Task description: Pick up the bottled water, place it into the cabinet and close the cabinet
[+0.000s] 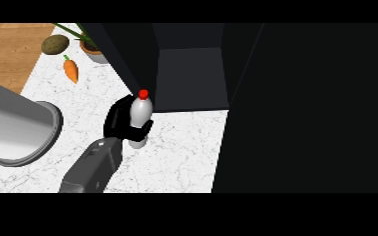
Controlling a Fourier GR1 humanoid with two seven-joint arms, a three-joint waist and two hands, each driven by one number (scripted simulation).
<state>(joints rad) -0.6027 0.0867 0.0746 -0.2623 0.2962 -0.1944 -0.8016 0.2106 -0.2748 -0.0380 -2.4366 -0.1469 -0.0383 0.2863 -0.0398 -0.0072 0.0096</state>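
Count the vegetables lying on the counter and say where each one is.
2. A brown round potato sits at the far left on the counter's edge; an orange carrot with a green top lies just below it on the white marble counter. The dark cabinet may hide others.

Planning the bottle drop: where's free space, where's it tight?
Free: the cabinet floor, and counter between the hand holding the bottle and the dark panel. Crowded: top left, with carrot, potato, plant pot; a large grey metal cylinder fills the left.
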